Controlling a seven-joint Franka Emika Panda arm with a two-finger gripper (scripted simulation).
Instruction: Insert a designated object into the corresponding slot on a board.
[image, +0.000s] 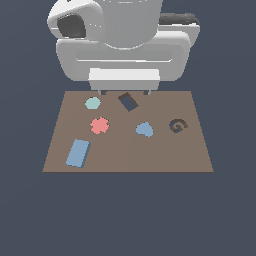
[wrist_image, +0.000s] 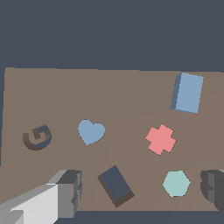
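The designated object, a flat light-blue rectangular block (image: 78, 153) (wrist_image: 188, 92), lies on the brown board (image: 165, 155) (wrist_image: 65, 96) near its front corner on the exterior view's left. The slot (image: 128, 101) (wrist_image: 115, 185), a dark navy tilted rectangular recess, sits near the board's far edge. My gripper (image: 124, 92) (wrist_image: 142, 192) hangs open above that far edge, over the slot and far from the block. One grey finger (wrist_image: 70, 192) and the other finger (wrist_image: 214, 188) stand wide apart, holding nothing.
On the board are a pale teal hexagon (image: 92, 103) (wrist_image: 176, 183), a red cross-shaped piece (image: 99, 125) (wrist_image: 161, 139), a rounded blue heart-like piece (image: 145, 129) (wrist_image: 91, 131) and a dark G-shaped recess (image: 177, 125) (wrist_image: 37, 137). The robot's wrist (image: 122, 45) looms above the far edge.
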